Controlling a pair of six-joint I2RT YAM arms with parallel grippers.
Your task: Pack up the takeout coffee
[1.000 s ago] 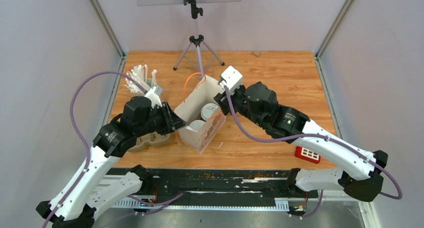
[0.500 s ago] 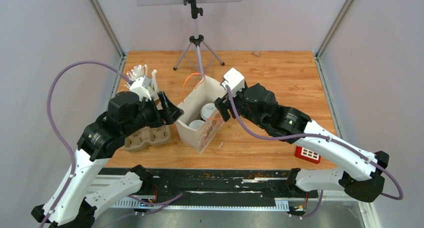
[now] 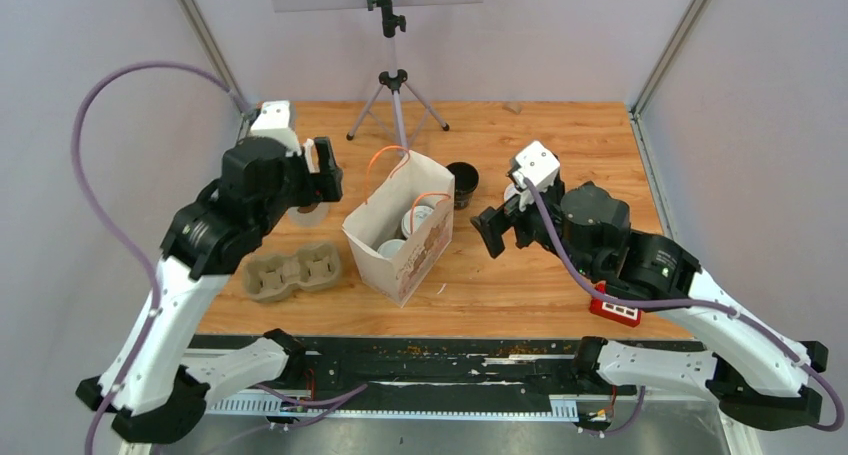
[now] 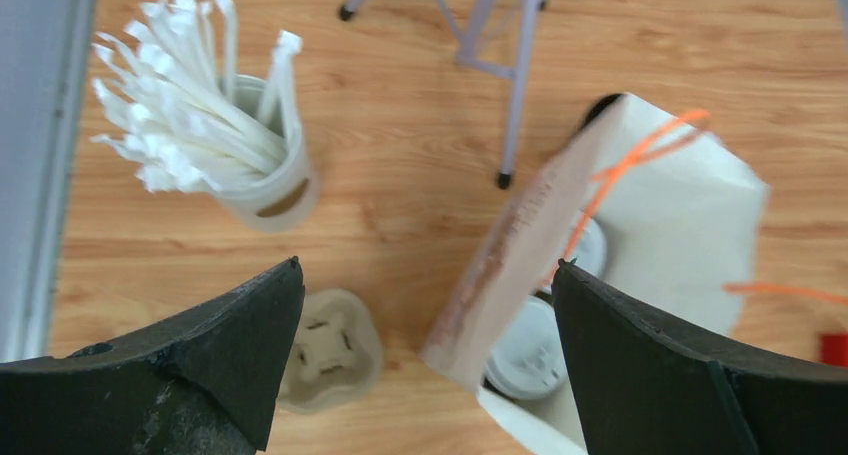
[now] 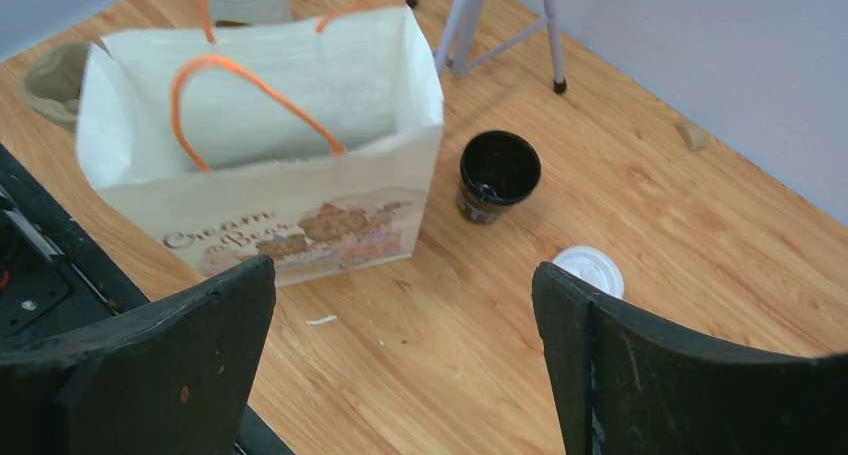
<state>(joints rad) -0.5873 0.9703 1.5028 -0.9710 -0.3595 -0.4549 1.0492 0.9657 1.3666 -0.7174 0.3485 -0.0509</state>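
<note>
While the left gripper (image 4: 425, 270) and right gripper (image 5: 402, 270) both stood wide apart and empty, two lidded cups (image 3: 418, 218) sat inside the bag (image 3: 415, 265). A third cup (image 5: 498, 173) stood open just beside the bag, its lid (image 5: 590, 270) lying flat nearby (not touching it). That paper cup looked light, thin-walled and easily crushed; a gentle hold across its wall below the rim seemed best.
</note>
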